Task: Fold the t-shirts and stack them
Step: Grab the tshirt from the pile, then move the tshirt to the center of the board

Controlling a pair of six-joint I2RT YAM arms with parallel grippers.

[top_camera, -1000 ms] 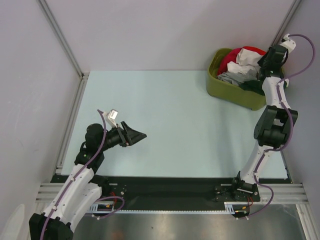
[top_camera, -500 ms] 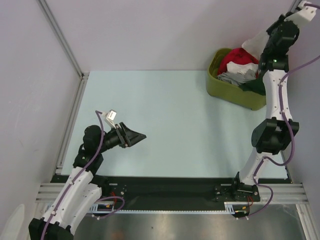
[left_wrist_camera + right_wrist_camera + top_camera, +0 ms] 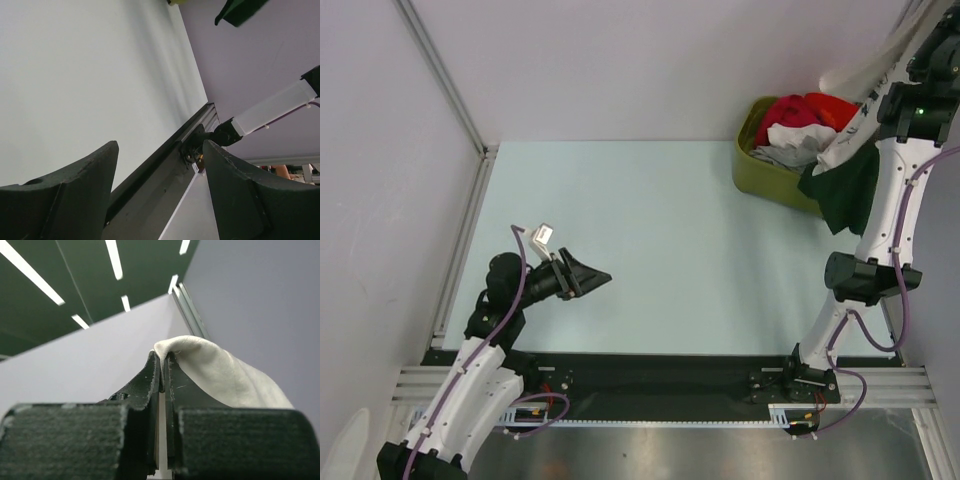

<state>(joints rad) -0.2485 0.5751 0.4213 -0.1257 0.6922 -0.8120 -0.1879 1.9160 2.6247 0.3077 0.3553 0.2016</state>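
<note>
In the right wrist view my right gripper is shut on a fold of a cream-white t-shirt, which drapes off to the right. In the top view that arm reaches high at the far right, and the cream cloth hangs from it above the tub. A dark green t-shirt dangles below it over the tub's near rim, and its tip shows in the left wrist view. My left gripper hovers low over the left side of the table, open, nothing between its fingers.
An olive-green tub stands at the back right of the pale table, holding a red garment and white and grey cloth. Metal rails run along the table's left and near edges.
My right arm has risen from the tub, pulling the cream-white t-shirt up; the dark green one now hangs out over the rim. The left arm has barely moved.
</note>
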